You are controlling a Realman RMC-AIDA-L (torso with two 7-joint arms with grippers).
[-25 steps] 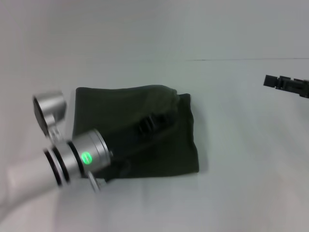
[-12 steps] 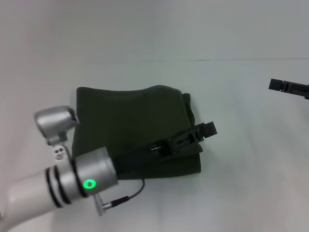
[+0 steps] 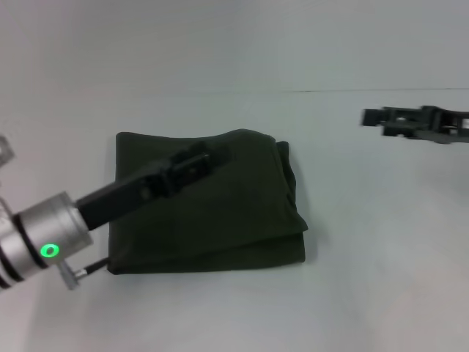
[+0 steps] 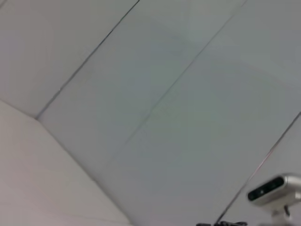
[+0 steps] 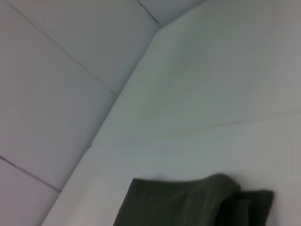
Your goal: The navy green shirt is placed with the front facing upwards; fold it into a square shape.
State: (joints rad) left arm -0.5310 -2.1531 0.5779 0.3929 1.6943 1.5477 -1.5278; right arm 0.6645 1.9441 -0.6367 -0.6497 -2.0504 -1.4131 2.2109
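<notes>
Olive-green, the navy green shirt [image 3: 212, 205] lies folded square on the worktop [image 3: 366, 279]. Left pincer [image 3: 201, 158] has swung back over it, right pincer [image 3: 377, 117] moved inward; neither holds anything.

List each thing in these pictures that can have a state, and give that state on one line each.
navy green shirt: folded into a rough square, lying flat on the table, layered edges along its right side.
left gripper: above the shirt's upper middle, holding nothing visible.
right gripper: off to the right of the shirt, away from it.
table: white, bearing the shirt.
</notes>
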